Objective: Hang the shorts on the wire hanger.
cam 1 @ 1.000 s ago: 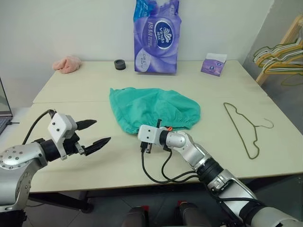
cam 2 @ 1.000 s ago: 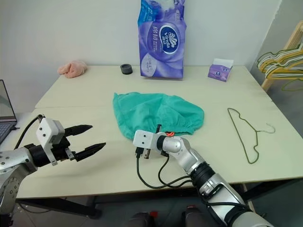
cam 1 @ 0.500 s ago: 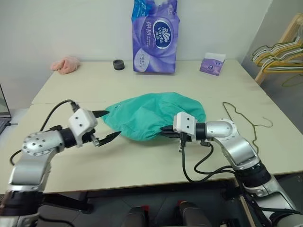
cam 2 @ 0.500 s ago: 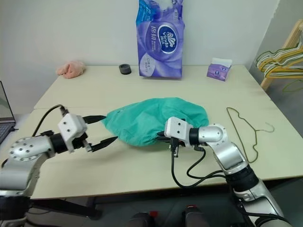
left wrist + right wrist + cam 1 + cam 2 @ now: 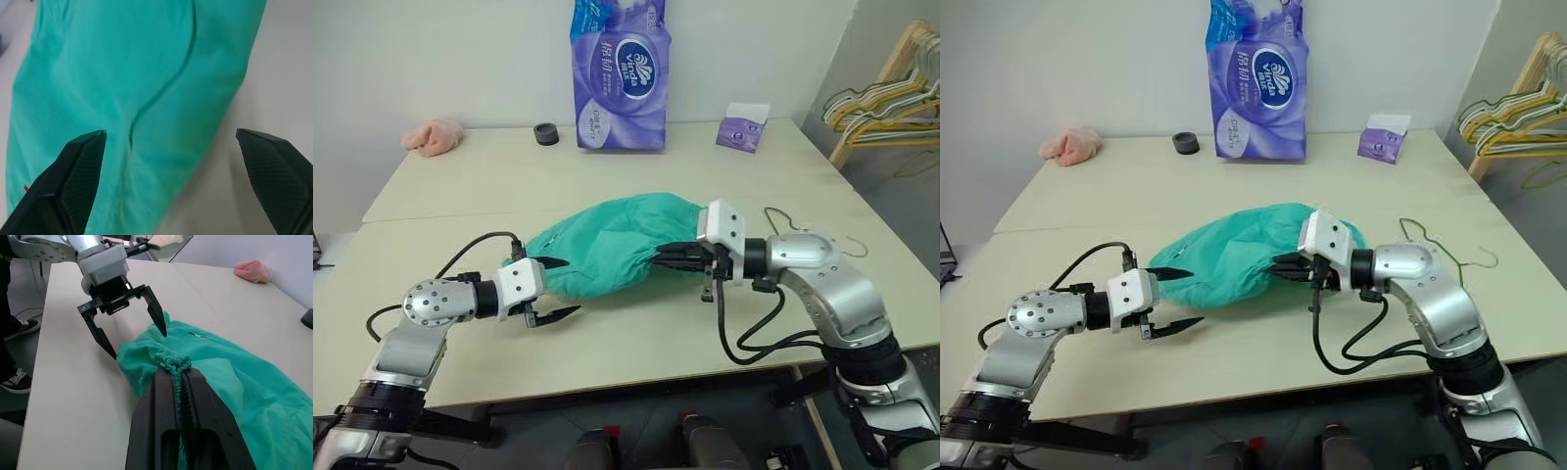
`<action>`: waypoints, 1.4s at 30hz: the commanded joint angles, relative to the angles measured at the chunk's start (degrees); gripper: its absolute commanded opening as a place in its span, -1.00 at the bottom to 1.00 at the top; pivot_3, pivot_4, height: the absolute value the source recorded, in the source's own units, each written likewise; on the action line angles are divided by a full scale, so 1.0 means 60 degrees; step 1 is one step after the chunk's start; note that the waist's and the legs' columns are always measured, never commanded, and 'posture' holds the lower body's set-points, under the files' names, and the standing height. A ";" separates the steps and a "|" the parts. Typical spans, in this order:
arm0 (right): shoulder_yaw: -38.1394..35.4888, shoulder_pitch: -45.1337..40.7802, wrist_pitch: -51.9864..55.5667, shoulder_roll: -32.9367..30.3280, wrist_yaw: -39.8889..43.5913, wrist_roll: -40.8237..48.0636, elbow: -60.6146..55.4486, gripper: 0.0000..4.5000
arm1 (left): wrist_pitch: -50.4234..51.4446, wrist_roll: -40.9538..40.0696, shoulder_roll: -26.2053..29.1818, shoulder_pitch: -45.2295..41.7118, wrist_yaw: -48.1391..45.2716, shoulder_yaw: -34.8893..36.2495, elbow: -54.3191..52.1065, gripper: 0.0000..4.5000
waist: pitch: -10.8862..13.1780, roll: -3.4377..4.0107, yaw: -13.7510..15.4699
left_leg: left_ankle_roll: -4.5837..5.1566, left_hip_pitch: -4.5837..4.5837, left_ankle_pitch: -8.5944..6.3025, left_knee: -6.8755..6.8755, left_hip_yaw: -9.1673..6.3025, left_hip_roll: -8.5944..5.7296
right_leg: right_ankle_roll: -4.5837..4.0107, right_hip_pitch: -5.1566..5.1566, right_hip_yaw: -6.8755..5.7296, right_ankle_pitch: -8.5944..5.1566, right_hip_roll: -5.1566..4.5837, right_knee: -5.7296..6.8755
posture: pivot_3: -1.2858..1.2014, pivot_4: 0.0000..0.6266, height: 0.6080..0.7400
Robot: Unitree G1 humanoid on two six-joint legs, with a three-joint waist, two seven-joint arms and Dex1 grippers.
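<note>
**Left eye view and the rest: shorts lifted at the waistband, left jaws wide**

Left eye view: the shorts [image 5: 612, 253] lie stretched across the middle of the desk [image 5: 460, 186]. The right gripper [image 5: 677, 257] has its jaws clamped on one end of the cloth, and that end is raised off the desk. The left gripper [image 5: 553, 288] sits at the opposite end with its jaws spread wide, one finger above the cloth edge and one on the near side of it. The wire hanger [image 5: 788, 217] lies toward the right edge of the desk, mostly hidden behind the right arm. Along the far edge are a purple tissue pack [image 5: 620, 73], a black ring [image 5: 546, 134], a small purple box [image 5: 741, 129] and a pink cloth lump [image 5: 433, 135] near the far left corner.

Right eye view: the same layout, with the hanger's hook [image 5: 1477, 257] showing past the right arm.

Left wrist view: two black fingers [image 5: 80, 169] stand far apart, teal cloth with a seam between and beyond them, bare desk beside it.

Right wrist view: closed jaws pinch the gathered waistband [image 5: 175, 364]; the left gripper's open jaws straddle the far end of the shorts.
</note>
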 commanded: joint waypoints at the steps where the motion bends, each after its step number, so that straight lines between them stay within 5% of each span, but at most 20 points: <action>1: -0.0754 -0.0330 0.0386 -0.0333 -0.0039 0.0725 -0.0536 -0.98 | -0.0407 0.0105 0.0019 -0.0346 0.0196 0.0133 0.0226 1.00 | 0.0005 0.0001 -0.0015 | 0.0000 -0.0003 0.0000 0.0000 0.0000 0.0000 | 0.0000 -0.0002 0.0000 0.0000 -0.0001 -0.0001 | -0.10 -0.68 1.00; 10: -0.1596 -0.0225 0.1352 -0.1054 -0.0238 0.2052 -0.1103 -0.98 | -0.1670 0.1669 0.0297 -0.0871 0.1424 -0.0105 0.2041 1.00 | 0.0012 0.0008 -0.0072 | 0.0004 -0.0008 -0.0003 -0.0001 0.0003 0.0002 | 0.0003 -0.0009 0.0002 -0.0001 -0.0002 -0.0001 | -0.11 -0.66 1.00; 19: -0.1641 0.0214 0.1171 -0.1996 0.0136 0.2342 -0.1179 -1.00 | -0.2605 0.2273 0.0921 -0.0731 0.0527 -0.0931 0.2543 -0.07 | 0.0016 0.0015 -0.0080 | 0.0010 -0.0011 -0.0006 -0.0001 0.0008 0.0004 | 0.0005 -0.0010 0.0003 -0.0002 -0.0008 -0.0005 | -0.12 -0.64 1.00; 25: -0.1006 0.1854 -0.1306 -0.4774 0.2622 0.0738 -0.0255 -1.00 | 0.1517 -0.1192 0.1562 -0.0247 -0.2128 -0.0407 -0.0905 -0.93 | 0.0097 0.0030 -0.0085 | 0.0035 -0.0017 -0.0022 0.0006 0.0032 0.0004 | 0.0034 -0.0008 0.0009 -0.0021 -0.0011 -0.0023 | -0.11 -0.64 1.00; 28: -0.0873 0.2060 -0.2617 -0.5492 0.3424 0.0024 0.1020 -1.00 | 0.3573 -0.2687 0.2145 -0.0185 -0.2882 -0.0065 -0.2529 -0.98 | 0.0123 0.0032 -0.0097 | 0.0036 -0.0017 -0.0022 0.0011 0.0039 0.0011 | 0.0062 -0.0008 0.0011 -0.0038 -0.0005 -0.0026 | -0.10 -0.65 1.00; 33: -0.0312 0.0331 -0.3193 -0.5258 0.4459 -0.0460 0.3591 -1.00 | 0.5373 -0.3804 0.2170 -0.1523 -0.3350 -0.0178 -0.3140 -0.98 | 0.0143 0.0065 -0.0106 | 0.0036 0.0000 -0.0022 0.0009 0.0063 0.0018 | 0.0062 -0.0007 0.0006 -0.0043 0.0019 -0.0020 | -0.08 -0.70 1.00; 36: 0.0394 -0.2399 -0.3218 -0.3946 0.4489 -0.1177 0.6569 -1.00 | 0.5775 -0.3399 0.1139 -0.3374 -0.3255 -0.0917 -0.1875 -0.98 | 0.0141 0.0064 -0.0152 | 0.0037 0.0005 -0.0021 0.0017 0.0074 0.0017 | 0.0062 -0.0003 0.0009 -0.0042 0.0053 -0.0019 | -0.07 -0.73 1.00; 39: 0.0815 -0.5048 -0.4650 -0.2434 0.3190 -0.2505 1.0452 -1.00 | 0.5236 -0.2141 -0.0453 -0.5516 -0.1926 -0.1328 0.1034 -0.98 | 0.0137 0.0065 -0.0209 | 0.0036 0.0022 -0.0020 0.0024 0.0067 0.0012 | 0.0018 0.0016 0.0013 -0.0015 0.0080 -0.0009 | -0.08 -0.76 1.00; 42: 0.1213 -0.7700 -0.6905 -0.1031 -0.0203 -0.4143 1.3941 -1.00 | 0.3240 -0.0322 -0.1998 -0.8609 0.1274 -0.1412 0.5797 -0.98 | 0.0136 0.0052 -0.0218 | 0.0031 -0.0009 -0.0015 0.0034 0.0030 -0.0023 | 0.0018 -0.0009 0.0008 -0.0003 0.0042 0.0014 | -0.08 -0.79 1.00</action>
